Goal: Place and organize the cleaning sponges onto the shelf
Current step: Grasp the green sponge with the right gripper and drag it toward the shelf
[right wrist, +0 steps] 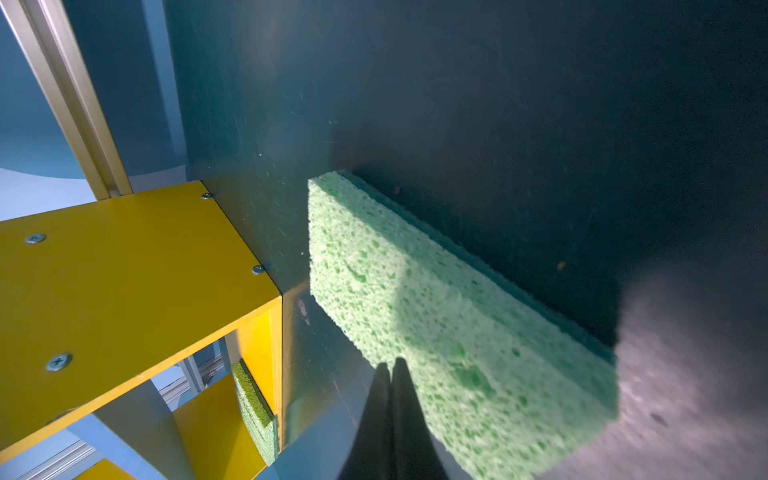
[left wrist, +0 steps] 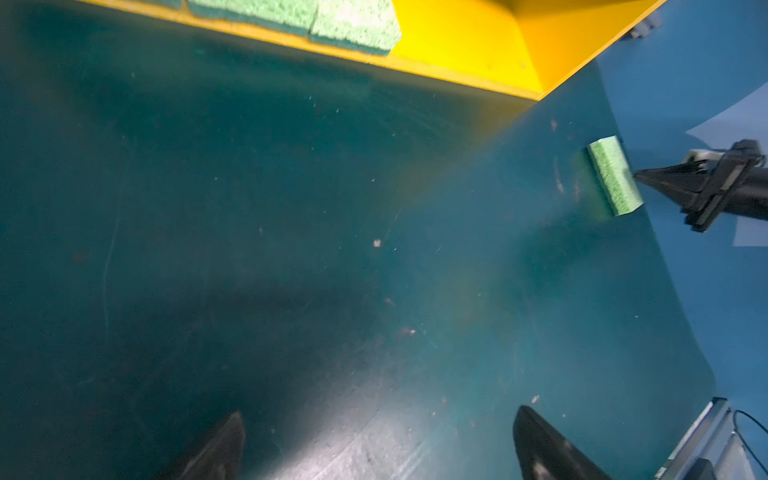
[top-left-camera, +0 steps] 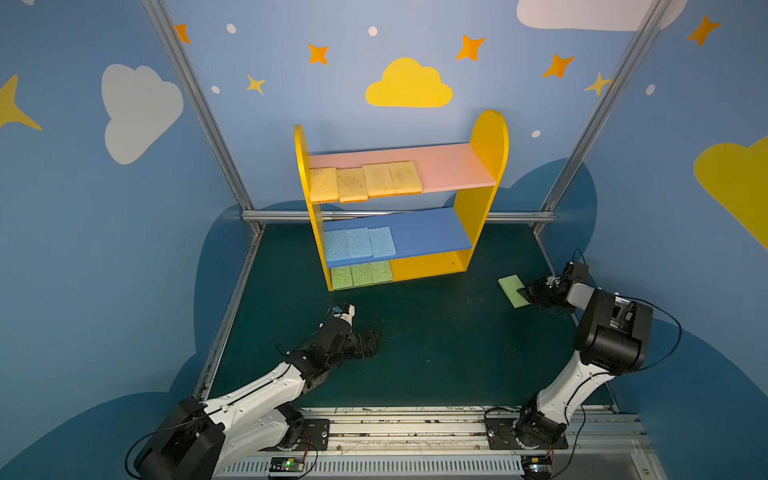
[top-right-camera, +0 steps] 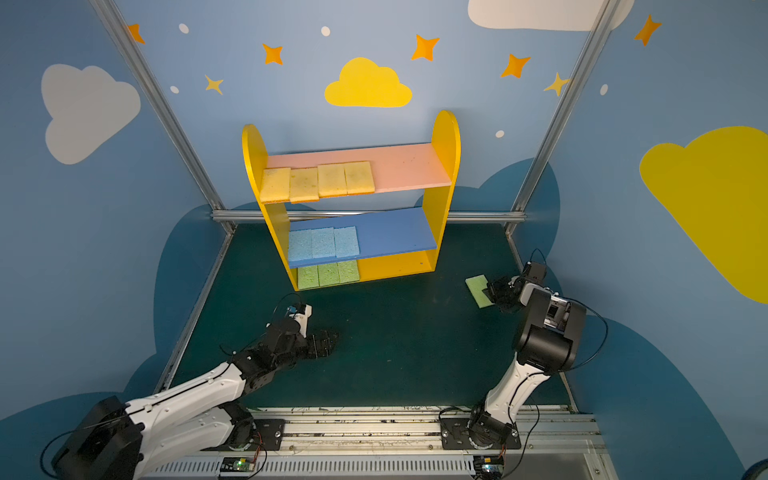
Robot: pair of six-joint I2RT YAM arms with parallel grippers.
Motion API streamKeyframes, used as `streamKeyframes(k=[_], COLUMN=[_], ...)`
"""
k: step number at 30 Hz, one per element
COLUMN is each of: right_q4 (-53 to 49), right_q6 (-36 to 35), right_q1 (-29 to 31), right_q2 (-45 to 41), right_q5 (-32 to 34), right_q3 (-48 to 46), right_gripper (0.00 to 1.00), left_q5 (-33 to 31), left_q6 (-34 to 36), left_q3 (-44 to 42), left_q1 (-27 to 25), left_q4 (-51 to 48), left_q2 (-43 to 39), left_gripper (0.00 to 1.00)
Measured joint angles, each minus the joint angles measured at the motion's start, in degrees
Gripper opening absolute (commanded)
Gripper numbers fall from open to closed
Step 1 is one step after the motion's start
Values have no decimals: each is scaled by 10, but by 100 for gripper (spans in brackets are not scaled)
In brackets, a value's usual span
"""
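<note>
Black fingers of the left gripper [top-left-camera: 366, 344] stood spread wide, nearest to us on the left, low over the dark green mat [top-left-camera: 436, 353] and holding nothing. Farther back on the right we found the right gripper [top-left-camera: 527, 294] with its fingers pressed together, the tip right at the near right part of the loose green sponge [top-left-camera: 511, 289]; it pinched nothing, and we could not tell whether it actually touched the foam. That sponge lay flat on the mat, right of the shelf [top-left-camera: 488, 137] and apart from it, its long axis running near to far with the far end swung a little left.

Beyond, on the shelf, we counted three green sponges [top-left-camera: 361, 274] on the yellow base [top-left-camera: 428, 266], three blue sponges [top-left-camera: 359, 243] on the blue middle board [top-left-camera: 428, 235] and four yellow sponges [top-left-camera: 365, 180] on the pink upper board [top-left-camera: 453, 166]. Each row sat flat at the left end, side by side, long axes pointing near to far, leaving the right half bare.
</note>
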Motion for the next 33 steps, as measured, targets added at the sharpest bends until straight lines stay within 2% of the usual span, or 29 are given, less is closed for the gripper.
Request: streamKeyframes(k=[9,19,25,29,33], right_q4=[38,109,177,222,254], right_q6=[5,37,92,142,185], right_q1=[23,125,233,338,456], right_q2=[14,-42,-74,-78,-52], right_q5=[-2,-28,-37,-24,-4], right_q3=[-27,-130,-196,-214,-192], right_gripper=[0,0,0,0,0], left_q5=[4,18,21,21,21], left_q6=[1,0,0,-3,-7], left_q3=[27,31,21,7,1], left_q1=[0,0,0,0,0], left_q4=[6,24,28,30,30], left_q2=[52,75,62,52,51], left_gripper=[100,100,100,100,100])
